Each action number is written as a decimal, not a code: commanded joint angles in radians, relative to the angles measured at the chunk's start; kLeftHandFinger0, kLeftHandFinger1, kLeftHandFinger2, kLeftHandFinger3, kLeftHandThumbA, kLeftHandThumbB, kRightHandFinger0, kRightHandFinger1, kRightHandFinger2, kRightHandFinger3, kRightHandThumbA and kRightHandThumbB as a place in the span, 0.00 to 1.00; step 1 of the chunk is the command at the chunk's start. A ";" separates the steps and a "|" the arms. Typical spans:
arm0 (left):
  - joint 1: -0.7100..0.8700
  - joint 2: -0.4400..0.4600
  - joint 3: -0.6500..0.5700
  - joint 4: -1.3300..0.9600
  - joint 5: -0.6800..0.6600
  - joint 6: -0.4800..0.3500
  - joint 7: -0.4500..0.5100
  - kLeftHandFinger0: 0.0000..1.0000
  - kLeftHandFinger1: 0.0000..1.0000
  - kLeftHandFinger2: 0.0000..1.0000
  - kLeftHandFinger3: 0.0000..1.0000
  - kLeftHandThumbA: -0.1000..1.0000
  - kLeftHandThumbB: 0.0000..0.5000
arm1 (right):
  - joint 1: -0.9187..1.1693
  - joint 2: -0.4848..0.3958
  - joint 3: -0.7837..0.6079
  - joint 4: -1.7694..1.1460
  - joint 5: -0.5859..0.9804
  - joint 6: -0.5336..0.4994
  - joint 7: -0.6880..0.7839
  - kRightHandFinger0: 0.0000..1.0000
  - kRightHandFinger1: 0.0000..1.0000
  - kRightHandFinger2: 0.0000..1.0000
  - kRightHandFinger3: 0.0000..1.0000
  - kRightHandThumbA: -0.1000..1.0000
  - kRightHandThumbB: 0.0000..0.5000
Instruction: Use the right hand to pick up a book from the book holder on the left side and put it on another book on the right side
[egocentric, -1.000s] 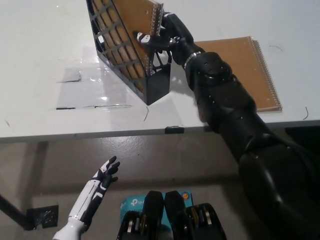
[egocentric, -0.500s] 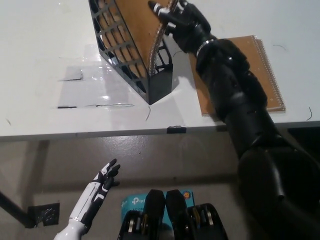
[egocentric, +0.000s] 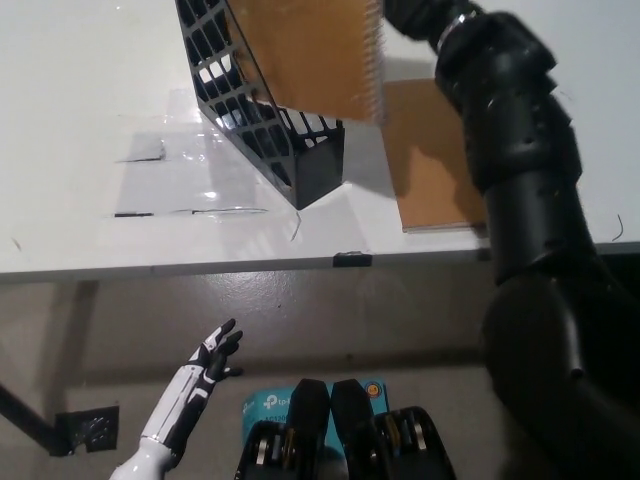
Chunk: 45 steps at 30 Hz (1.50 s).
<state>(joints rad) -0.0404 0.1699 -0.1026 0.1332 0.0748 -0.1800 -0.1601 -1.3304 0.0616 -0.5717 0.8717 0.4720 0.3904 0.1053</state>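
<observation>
While gripping the raised book, right robot hand at top edge; left robot hand open below table

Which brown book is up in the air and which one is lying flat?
The lifted book, with its spiral edge showing, hangs above the black book holder. The other book lies flat on the white table, right of the holder.

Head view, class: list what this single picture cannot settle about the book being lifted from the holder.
- Right hand: cut off by the top edge, so its grip on the lifted book is unseen.
- Lifted book: blurred and cropped; cover details unreadable.
- Book on the table: right part hidden behind the black arm.
- Book holder: its top is cropped, its inside screened by the lifted book.
</observation>
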 joint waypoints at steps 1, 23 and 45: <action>-0.023 0.029 -0.001 -0.026 0.014 -0.026 -0.012 0.85 0.97 1.00 1.00 1.00 0.50 | -0.269 -0.093 -0.018 -0.168 0.282 0.080 0.022 0.00 0.25 0.71 1.00 0.00 0.25; -0.012 0.034 0.005 -0.029 -0.005 -0.013 -0.010 0.83 0.95 1.00 1.00 1.00 0.50 | -0.159 -0.402 0.183 -0.010 0.407 0.080 0.037 0.00 0.37 0.70 1.00 0.00 0.14; -0.005 0.026 0.018 -0.024 -0.015 -0.032 0.005 0.81 0.93 1.00 1.00 1.00 0.51 | -0.092 -0.381 0.317 0.494 0.088 -0.078 0.187 0.00 0.06 0.66 1.00 0.00 0.29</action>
<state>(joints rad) -0.0425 0.1914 -0.0985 0.1310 0.0715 -0.1797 -0.1594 -1.3434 -0.3113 -0.2634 1.3679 0.6119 0.4239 0.2117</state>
